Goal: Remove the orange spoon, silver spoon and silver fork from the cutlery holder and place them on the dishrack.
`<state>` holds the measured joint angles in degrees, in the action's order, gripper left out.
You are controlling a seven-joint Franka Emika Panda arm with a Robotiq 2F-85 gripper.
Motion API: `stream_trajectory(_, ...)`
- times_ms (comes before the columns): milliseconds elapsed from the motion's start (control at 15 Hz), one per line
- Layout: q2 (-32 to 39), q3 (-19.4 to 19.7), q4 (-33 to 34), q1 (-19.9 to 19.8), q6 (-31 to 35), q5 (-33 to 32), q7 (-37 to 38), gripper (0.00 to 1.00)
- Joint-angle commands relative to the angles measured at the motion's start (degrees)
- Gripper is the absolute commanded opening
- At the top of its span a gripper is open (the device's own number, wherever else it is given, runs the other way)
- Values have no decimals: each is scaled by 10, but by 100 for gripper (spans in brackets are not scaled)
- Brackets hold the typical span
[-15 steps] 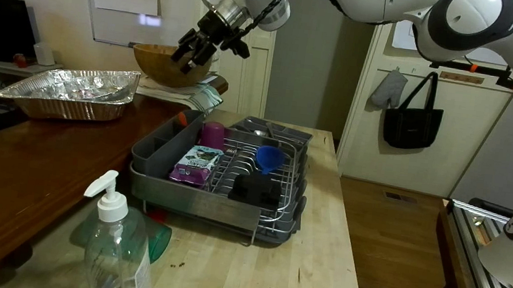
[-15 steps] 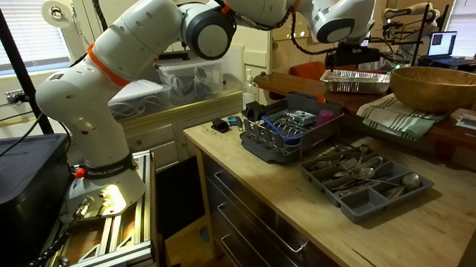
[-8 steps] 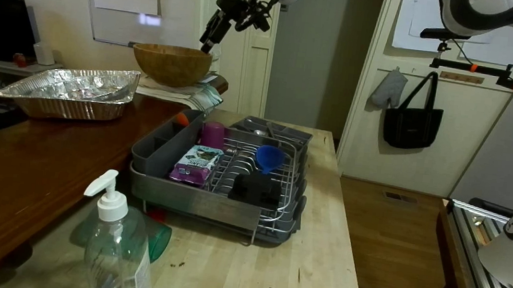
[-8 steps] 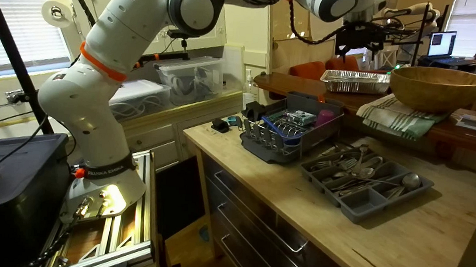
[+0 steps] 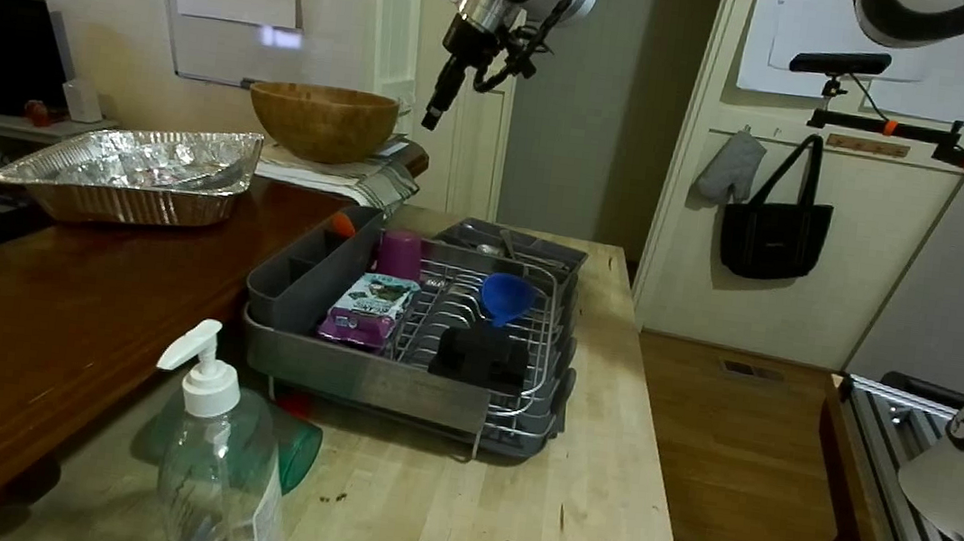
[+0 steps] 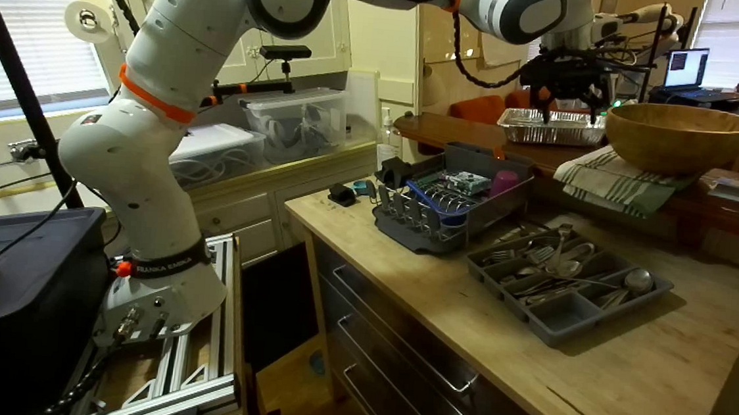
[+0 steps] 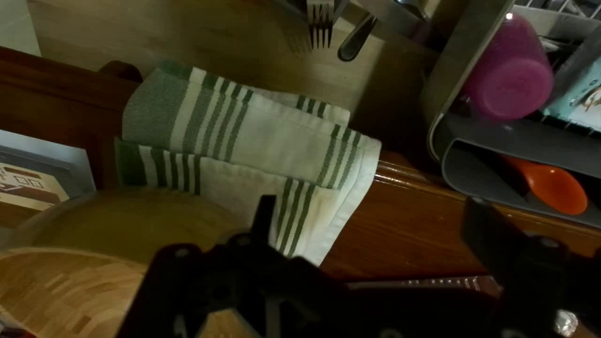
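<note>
The orange spoon [image 7: 558, 188] lies in the end compartment of the grey cutlery holder [image 7: 462, 173]. Its tip [image 5: 343, 225] shows above the holder [image 5: 280, 288] in both exterior views. The holder sits along one side of the dishrack [image 5: 361, 375], which also shows in an exterior view [image 6: 410, 236]. No silver spoon or fork is visible inside the holder. My gripper [image 7: 371, 206] is open and empty, with its fingers wide apart. It hangs in the air, pointing down, near the wooden bowl [image 6: 678, 143]; it shows in both exterior views [image 5: 432, 122] [image 6: 571, 118].
A grey cutlery tray [image 6: 565, 315] with silverware stands beside the rack. A silver fork [image 7: 321, 21] overhangs it. The rack holds a purple cup [image 5: 399, 254], a purple packet [image 5: 369, 308] and a blue funnel [image 5: 506, 296]. A foil pan [image 5: 139, 177] and striped towel [image 7: 263, 141] lie nearby.
My gripper has risen, then lowered, moving from in front of the wooden bowl to beside it in an exterior view. The wrist has turned. The rack and its contents have not moved.
</note>
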<state>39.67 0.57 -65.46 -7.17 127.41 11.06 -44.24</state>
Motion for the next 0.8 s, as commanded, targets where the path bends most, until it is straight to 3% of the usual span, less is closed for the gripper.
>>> stream_trajectory(0,0,-24,4,-14,0,-17,7,100)
stream_trajectory(333,19,1,0,-31,-2,-19,114,100)
stream_trajectory(733,39,41,-62,-69,8,-52,226,100)
